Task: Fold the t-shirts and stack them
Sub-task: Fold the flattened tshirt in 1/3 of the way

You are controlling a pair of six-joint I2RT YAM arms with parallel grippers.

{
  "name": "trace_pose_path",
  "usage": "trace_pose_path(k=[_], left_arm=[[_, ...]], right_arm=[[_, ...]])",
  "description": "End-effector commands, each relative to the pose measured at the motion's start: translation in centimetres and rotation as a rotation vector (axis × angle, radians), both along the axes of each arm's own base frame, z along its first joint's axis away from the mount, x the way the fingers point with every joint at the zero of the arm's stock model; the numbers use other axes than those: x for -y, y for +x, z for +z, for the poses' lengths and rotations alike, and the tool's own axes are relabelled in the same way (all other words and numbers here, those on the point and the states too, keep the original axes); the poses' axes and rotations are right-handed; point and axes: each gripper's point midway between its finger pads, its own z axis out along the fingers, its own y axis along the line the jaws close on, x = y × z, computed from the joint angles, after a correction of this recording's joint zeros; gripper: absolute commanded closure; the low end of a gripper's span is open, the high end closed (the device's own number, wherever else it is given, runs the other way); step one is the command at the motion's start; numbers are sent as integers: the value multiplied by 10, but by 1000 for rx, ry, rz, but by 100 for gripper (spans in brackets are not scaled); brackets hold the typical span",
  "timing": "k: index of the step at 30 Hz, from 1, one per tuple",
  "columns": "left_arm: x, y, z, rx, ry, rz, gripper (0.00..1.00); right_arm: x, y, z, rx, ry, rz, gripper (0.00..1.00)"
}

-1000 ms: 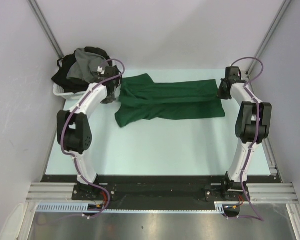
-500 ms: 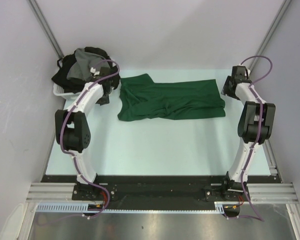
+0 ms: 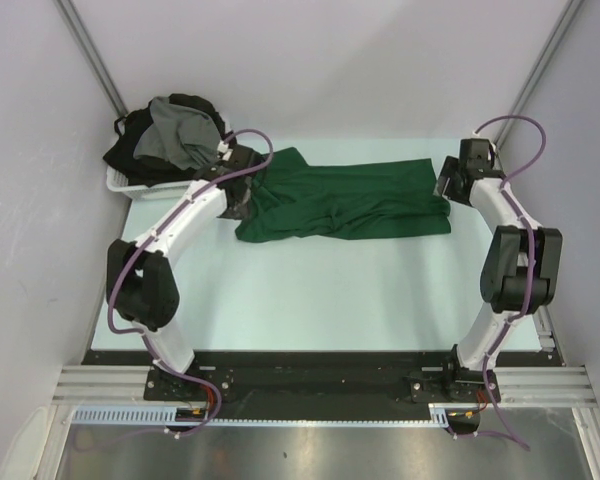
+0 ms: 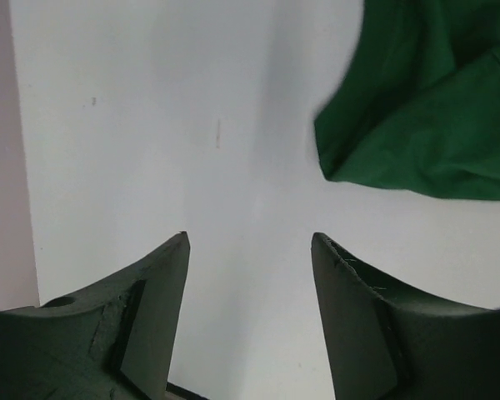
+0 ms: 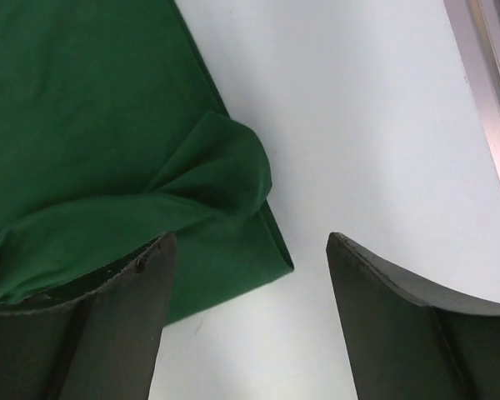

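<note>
A dark green t-shirt (image 3: 345, 200) lies crumpled and stretched sideways across the far part of the table. My left gripper (image 3: 246, 198) hovers at its left end, open and empty. In the left wrist view the left gripper (image 4: 250, 242) stands over bare table, with the green t-shirt (image 4: 425, 108) up and to the right of it. My right gripper (image 3: 446, 186) is at the shirt's right end, open. In the right wrist view the right gripper (image 5: 250, 246) has the green t-shirt's corner (image 5: 92, 125) beneath the gap between its fingers, not gripped. A grey t-shirt (image 3: 175, 135) and black t-shirts (image 3: 130, 150) are heaped at the back left.
The heap sits in a white plastic basket (image 3: 120, 183) at the table's back left corner. A metal rail (image 5: 492, 83) runs along the table's right edge, close to my right gripper. White walls close in the sides and back.
Both grippers have opened and let go of the green t-shirt. My left arm has swung right and forward to the shirt's left end. The shirt's left part has bunched slightly.
</note>
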Motion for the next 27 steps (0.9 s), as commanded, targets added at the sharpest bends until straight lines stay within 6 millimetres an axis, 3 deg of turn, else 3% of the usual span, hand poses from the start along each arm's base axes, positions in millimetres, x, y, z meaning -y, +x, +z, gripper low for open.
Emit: trace_pose_path(k=[1,5,8,9,11,12,16,20,27], left_arm=[[27,-7,8,38,-78,-58,34],[37,5,8,42,-90,-75,33],[42,14,7,38,-77,-85,33],[42,15,9,41,-74,-84,33],[42,18,15,51,-72,-80,32],[43,17,17,58,-76,-79,32],[40,9,25,68,-87,-83,30],[37,0,32,78,-99,-87,27],[32,-6,53,116,-106,-85,25]], right_arm=[[-11,-2,32,106,39,23,22],[-42,8,29,100,134,91,23],[-92,18,28,72,184,198,23],[-118,26,38,94,194,252,23],[-152,32,32,77,220,324,23],[-179,32,32,72,231,375,23],[-242,53,29,69,276,480,23],[-284,63,15,33,308,543,24],[-314,67,-4,-14,358,577,28]])
